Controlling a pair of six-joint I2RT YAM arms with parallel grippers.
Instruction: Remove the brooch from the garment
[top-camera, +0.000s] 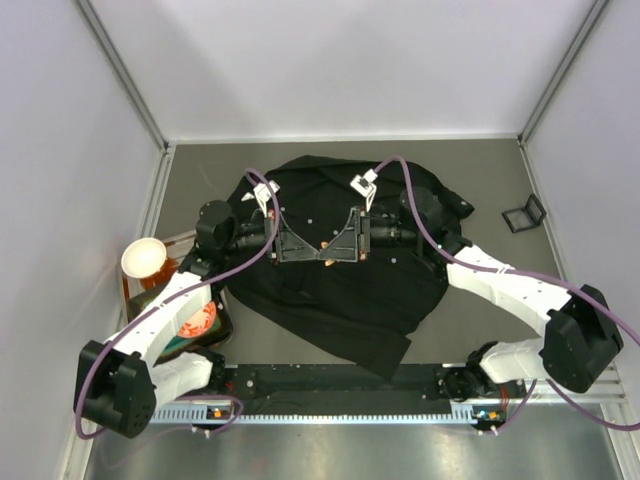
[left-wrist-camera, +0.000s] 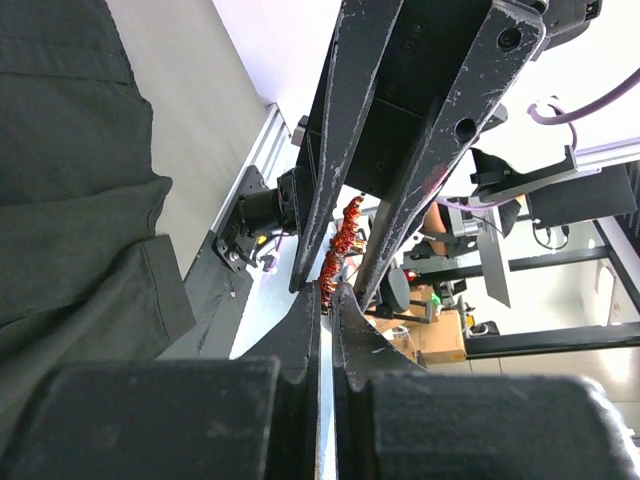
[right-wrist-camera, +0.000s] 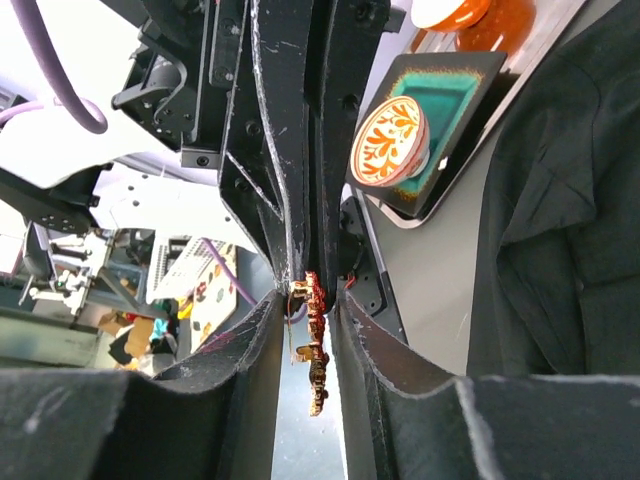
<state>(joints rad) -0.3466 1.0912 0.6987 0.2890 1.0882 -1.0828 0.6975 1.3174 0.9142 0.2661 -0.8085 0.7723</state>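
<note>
The garment (top-camera: 340, 300), a black collared shirt, lies spread on the grey table; its fabric also shows in the left wrist view (left-wrist-camera: 70, 200) and the right wrist view (right-wrist-camera: 560, 230). Both grippers meet tip to tip above its chest. The brooch (top-camera: 326, 253), a tiny red-orange leaf pin, hangs in the air between them, free of the fabric. My left gripper (left-wrist-camera: 328, 292) is shut on one end of the brooch (left-wrist-camera: 345, 235). My right gripper (right-wrist-camera: 308, 298) has its jaws apart, with the brooch (right-wrist-camera: 316, 345) in the gap between them and daylight on both sides.
A dark tray (top-camera: 222, 330) lies at the left edge, holding a round orange bowl with a white pattern (right-wrist-camera: 390, 140). A white-and-orange cup (top-camera: 143, 257) stands beside it. A small black stand (top-camera: 523, 214) sits at the right. Metal frame rails and walls enclose the table.
</note>
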